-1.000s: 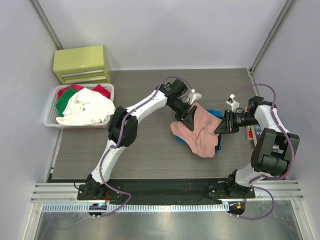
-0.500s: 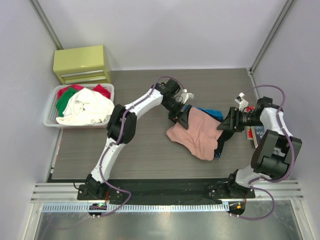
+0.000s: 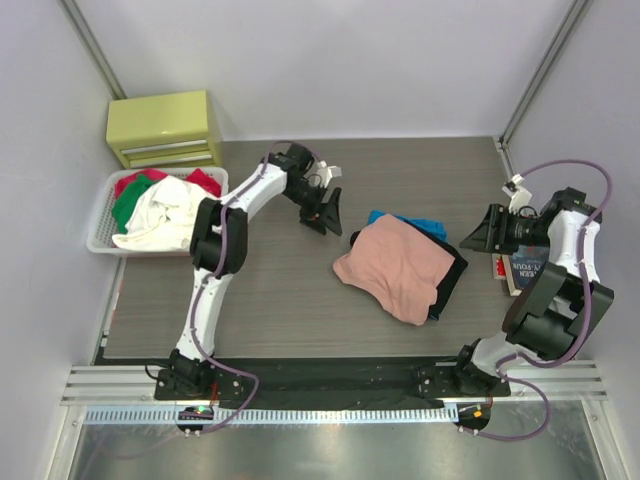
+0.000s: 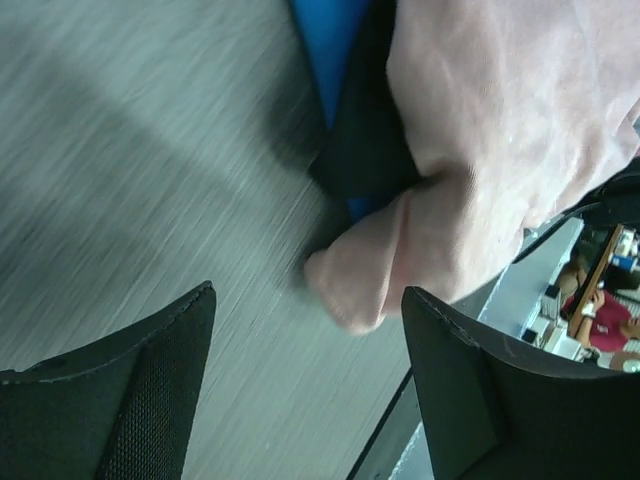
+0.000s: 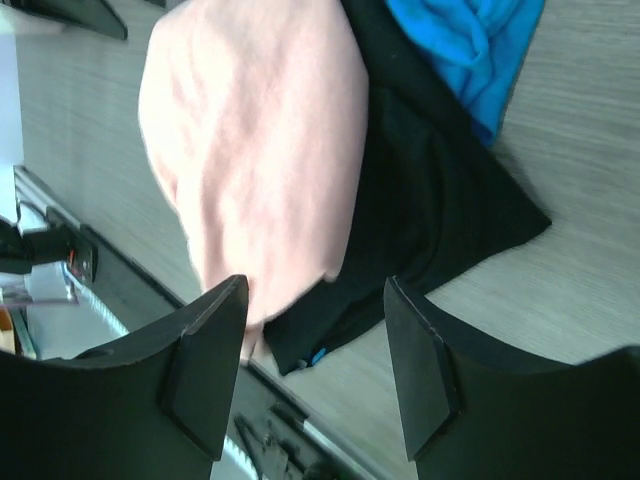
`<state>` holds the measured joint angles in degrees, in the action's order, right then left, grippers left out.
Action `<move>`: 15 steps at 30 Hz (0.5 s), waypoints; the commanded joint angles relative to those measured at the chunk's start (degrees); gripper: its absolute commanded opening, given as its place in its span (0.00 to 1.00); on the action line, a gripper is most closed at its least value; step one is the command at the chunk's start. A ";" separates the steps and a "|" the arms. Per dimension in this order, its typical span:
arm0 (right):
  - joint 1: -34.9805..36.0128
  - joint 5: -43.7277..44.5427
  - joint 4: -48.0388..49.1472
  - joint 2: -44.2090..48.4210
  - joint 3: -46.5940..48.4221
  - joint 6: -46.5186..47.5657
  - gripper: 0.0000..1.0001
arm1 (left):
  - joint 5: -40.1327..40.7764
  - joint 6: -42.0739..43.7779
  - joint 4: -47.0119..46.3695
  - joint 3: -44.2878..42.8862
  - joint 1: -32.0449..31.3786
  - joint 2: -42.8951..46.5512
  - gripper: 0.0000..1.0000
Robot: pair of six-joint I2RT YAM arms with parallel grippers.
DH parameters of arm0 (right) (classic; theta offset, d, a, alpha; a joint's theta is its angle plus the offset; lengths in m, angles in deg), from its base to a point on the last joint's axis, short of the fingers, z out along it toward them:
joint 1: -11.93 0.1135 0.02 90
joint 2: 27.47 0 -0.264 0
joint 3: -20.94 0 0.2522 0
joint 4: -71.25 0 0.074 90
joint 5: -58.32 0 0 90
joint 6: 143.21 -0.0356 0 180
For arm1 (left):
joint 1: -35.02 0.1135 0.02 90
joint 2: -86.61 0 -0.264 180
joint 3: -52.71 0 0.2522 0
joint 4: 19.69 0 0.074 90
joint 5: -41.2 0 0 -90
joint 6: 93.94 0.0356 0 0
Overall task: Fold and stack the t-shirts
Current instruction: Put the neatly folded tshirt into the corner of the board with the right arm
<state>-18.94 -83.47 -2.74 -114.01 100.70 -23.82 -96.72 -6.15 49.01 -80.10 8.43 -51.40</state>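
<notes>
The salmon-pink t-shirt [image 3: 398,265] lies folded on top of the black t-shirt [image 3: 452,278], right of the table's middle. A blue cloth [image 3: 412,223] peeks out at the far side of the stack. My left gripper [image 3: 326,214] hangs open to the upper left of the stack, holding nothing. In the left wrist view the pink t-shirt [image 4: 500,120], black t-shirt [image 4: 365,150] and blue cloth [image 4: 330,40] lie beyond the left gripper [image 4: 308,295]. My right gripper [image 3: 489,232] stands open and empty to the right. From its wrist, the right gripper [image 5: 316,287] faces the pink t-shirt [image 5: 260,130] over the black t-shirt [image 5: 430,190].
A white basket [image 3: 100,238] heaped with white, red and green clothes sits at the left edge. A yellow-green drawer box [image 3: 165,128] stands behind it. A small book-like item [image 3: 515,270] lies by the right wall.
Both grippers opened, let go of the pink t-shirt and drew away, the left up and to the left, the right toward the right wall. The shirt now rests flat on the stack.
</notes>
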 commanded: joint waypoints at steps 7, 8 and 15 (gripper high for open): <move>5.97 3.42 -15.47 17.09 8.20 12.73 0.01 | 23.54 4.50 -7.80 8.46 4.35 31.55 0.00; 13.31 9.98 -8.49 18.85 6.27 10.45 0.01 | 28.97 4.50 -10.35 12.74 4.09 34.80 0.00; 24.19 11.99 4.32 13.08 -2.89 -1.96 0.01 | 55.28 7.40 -24.78 26.66 4.61 59.42 0.00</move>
<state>4.27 -73.46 -6.87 -92.51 99.47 -19.93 -59.39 -1.67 32.74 -57.10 12.15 3.09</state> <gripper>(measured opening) 0.020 0.002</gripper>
